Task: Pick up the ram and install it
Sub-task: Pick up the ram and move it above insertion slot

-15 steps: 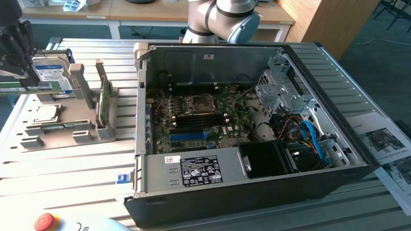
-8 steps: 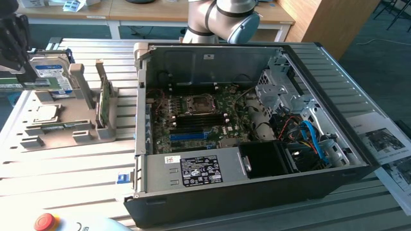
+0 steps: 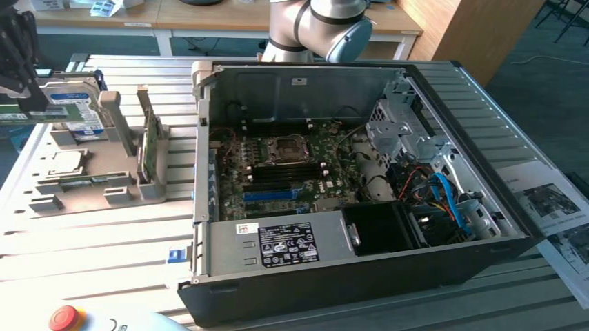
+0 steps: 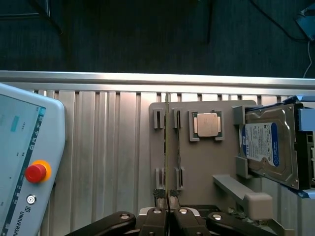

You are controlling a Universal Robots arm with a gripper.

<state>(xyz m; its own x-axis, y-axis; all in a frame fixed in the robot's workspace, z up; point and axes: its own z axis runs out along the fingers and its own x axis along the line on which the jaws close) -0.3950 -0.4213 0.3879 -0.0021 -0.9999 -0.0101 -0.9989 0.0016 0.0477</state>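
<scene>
At the exterior view's far left edge, the gripper (image 3: 26, 103) hung above the grey tray (image 3: 92, 200), pinching the ram (image 3: 18, 116), a green strip held level and seemingly lifted off its holders. Between it and the open computer case (image 3: 387, 276) stood an upright expansion card (image 3: 147, 138) and the case's left wall. Carrying well seemed to need height over both, plus a square, firm grip so the stick would not twist. Memory slots (image 3: 276, 178) lay deep on the motherboard, just near of the processor socket (image 3: 281, 150).

From the wrist view, the fingers (image 4: 156, 219) were pressed together on the ram (image 4: 167, 147), seen edge-on. A processor chip (image 4: 206, 124), a hard drive (image 4: 268, 147) and a pendant's red stop button (image 4: 35, 172) lay around.
</scene>
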